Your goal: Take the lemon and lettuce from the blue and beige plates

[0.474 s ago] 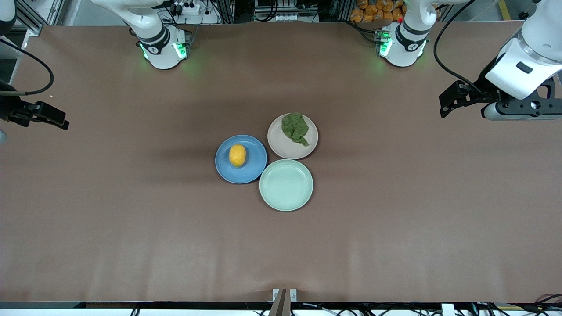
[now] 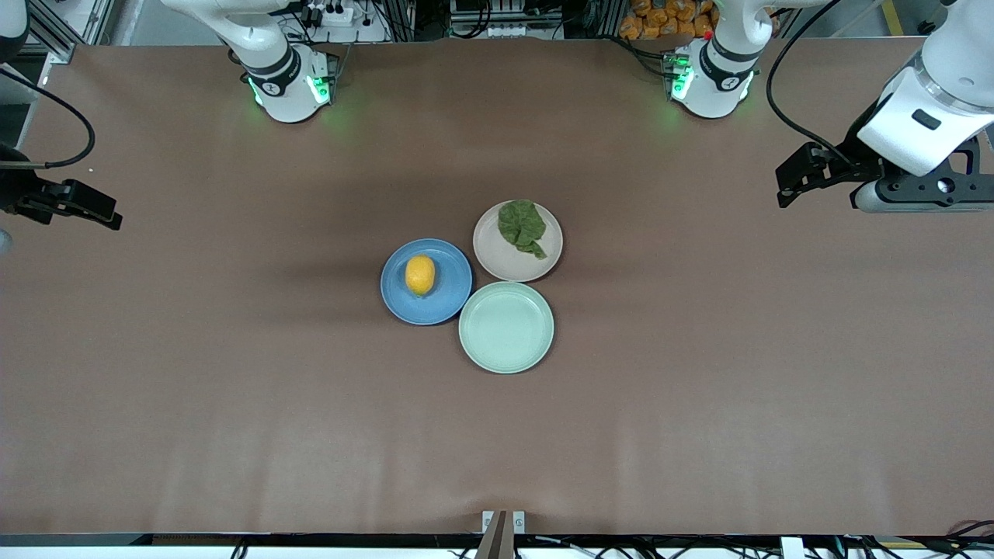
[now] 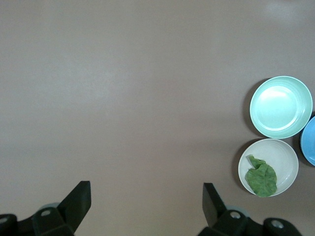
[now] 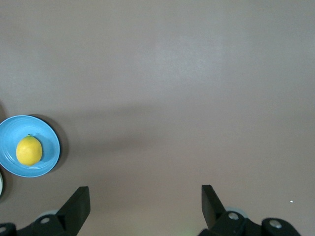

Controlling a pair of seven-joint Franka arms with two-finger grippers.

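Note:
The lemon lies on the blue plate in the middle of the table; the right wrist view shows the lemon and the blue plate too. The lettuce rests on the beige plate, beside the blue one and toward the left arm's end. In the left wrist view the lettuce covers part of the beige plate. My left gripper hangs open over bare table at the left arm's end. My right gripper hangs open over bare table at the right arm's end. Neither holds anything.
A pale mint-green plate with nothing on it sits nearer to the front camera, touching both other plates; the mint-green plate also shows in the left wrist view. A brown cloth covers the table.

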